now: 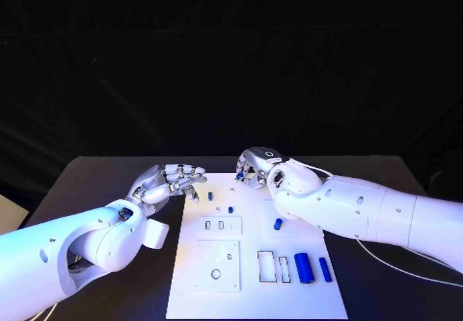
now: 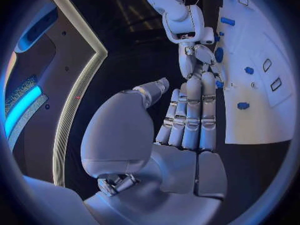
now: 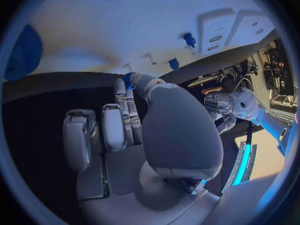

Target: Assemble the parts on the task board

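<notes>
The right robot hand (image 1: 259, 167) pinches a small blue part (image 1: 239, 176) at the task board's (image 1: 253, 294) far edge, ready for seating. The left robot hand (image 1: 172, 182) hovers beside the board, fingers together, empty, keeping clear.

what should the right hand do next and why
Probably let go of the small blue part at the task board. The right hand seems to pinch it at the board's far edge, while the left hand hovers holding nothing.

Right hand (image 3: 134, 130) pinches a blue part (image 3: 127, 79) (over the task board (image 3: 125, 40)).
</notes>
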Controlling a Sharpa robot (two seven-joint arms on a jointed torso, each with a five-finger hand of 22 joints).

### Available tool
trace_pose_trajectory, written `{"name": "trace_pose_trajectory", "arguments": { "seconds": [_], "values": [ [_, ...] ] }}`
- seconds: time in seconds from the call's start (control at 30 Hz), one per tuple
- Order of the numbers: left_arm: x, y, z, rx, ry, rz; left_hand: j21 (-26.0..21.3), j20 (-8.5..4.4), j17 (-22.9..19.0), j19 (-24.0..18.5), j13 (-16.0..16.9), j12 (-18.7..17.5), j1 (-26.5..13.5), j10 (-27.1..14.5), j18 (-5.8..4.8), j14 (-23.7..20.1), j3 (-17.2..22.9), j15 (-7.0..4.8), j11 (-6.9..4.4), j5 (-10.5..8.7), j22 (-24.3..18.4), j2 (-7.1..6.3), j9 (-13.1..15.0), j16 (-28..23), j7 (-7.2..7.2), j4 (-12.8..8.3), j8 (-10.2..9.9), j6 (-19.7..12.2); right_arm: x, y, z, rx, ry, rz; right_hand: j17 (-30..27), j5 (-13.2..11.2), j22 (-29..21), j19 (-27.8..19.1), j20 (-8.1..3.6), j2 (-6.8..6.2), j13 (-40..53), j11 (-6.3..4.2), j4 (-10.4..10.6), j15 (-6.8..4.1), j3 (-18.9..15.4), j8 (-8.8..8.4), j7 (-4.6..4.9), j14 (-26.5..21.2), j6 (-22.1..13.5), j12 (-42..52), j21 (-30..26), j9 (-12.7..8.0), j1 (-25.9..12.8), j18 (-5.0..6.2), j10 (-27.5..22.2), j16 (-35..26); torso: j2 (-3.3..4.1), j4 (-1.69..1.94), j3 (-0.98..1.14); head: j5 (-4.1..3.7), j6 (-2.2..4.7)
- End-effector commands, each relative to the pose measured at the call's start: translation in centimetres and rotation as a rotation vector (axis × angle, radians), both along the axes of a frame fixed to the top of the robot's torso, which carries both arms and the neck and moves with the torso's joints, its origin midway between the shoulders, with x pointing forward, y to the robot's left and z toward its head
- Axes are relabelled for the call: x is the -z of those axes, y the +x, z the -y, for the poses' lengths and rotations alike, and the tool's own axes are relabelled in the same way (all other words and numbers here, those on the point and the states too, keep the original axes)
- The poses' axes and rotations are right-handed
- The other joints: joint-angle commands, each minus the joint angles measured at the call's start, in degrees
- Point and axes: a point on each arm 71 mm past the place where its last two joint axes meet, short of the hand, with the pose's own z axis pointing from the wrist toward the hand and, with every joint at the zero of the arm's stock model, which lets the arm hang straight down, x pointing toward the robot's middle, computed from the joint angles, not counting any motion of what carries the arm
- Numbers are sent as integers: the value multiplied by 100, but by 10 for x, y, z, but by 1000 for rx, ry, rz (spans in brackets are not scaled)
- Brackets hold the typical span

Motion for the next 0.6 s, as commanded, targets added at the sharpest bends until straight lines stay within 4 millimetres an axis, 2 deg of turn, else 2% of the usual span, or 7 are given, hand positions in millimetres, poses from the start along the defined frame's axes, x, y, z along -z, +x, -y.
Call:
{"name": "trace_pose_trajectory", "arguments": {
  "seconds": [0.03, 0.23, 0.4, 0.53, 0.6],
  "values": [
    [-3, 0, 3, 23, -7, 10, 37, -2, 4, -29, 8, 24, 52, -24, 74, -37, 13, 3, 2, 21, 6, -3, 6, 35, -14, -28, 5, -40, 2, 1, -3, 0, -4, 3, -2, 11, 885, 239, -32, 19, 8, 4, -2, -57, 26, 23, 11, 230, 18, 9, 30, 8, -15, -66, 33, 28, -2, 7, 1, 8, -8],
    [-3, 0, 3, 23, -7, 11, 37, -2, 4, -29, 8, 24, 52, -24, 74, -37, 13, 3, 2, 21, 6, -3, 6, 35, -14, -28, 5, -40, 4, 3, -7, -1, -9, -6, -2, 11, 885, 239, -32, 19, 8, 4, -2, -57, 26, 23, 11, 230, 18, 9, 30, 8, -15, -66, 33, 28, 5, -2, 6, 26, -12],
    [-3, 1, 3, 22, -7, 12, 37, -2, 4, -29, 8, 24, 52, -24, 74, -37, 13, 3, 2, 21, 6, -3, 6, 35, -14, -28, 5, -40, 7, 2, -9, -4, -16, -18, 4, 10, 898, 246, -32, 13, 11, 5, 1, -56, 26, 21, 13, 231, 12, 8, 39, 13, -26, -69, 34, 34, 3, -3, 4, 51, -55],
    [-4, 1, 2, 20, -5, 12, 37, -2, 4, -29, 8, 24, 52, -24, 74, -37, 13, 3, 2, 21, 6, -3, 6, 35, -14, -28, 5, -40, 9, 2, -10, -6, -20, -24, 8, 10, 906, 250, -31, 12, 12, 6, 2, -56, 26, 21, 14, 232, 9, 8, 44, 14, -28, -71, 34, 37, 11, -11, 11, 68, -55],
    [-4, 1, 2, 21, -5, 13, 37, -2, 4, -29, 8, 24, 52, -24, 74, -37, 13, 3, 2, 21, 6, -3, 6, 35, -14, -28, 5, -40, 10, 2, -11, -7, -22, -28, 8, 10, 906, 250, -31, 12, 12, 6, 2, -56, 26, 21, 14, 232, 9, 8, 44, 14, -28, -71, 34, 37, 9, -7, 7, 67, -59]
  ]
}}
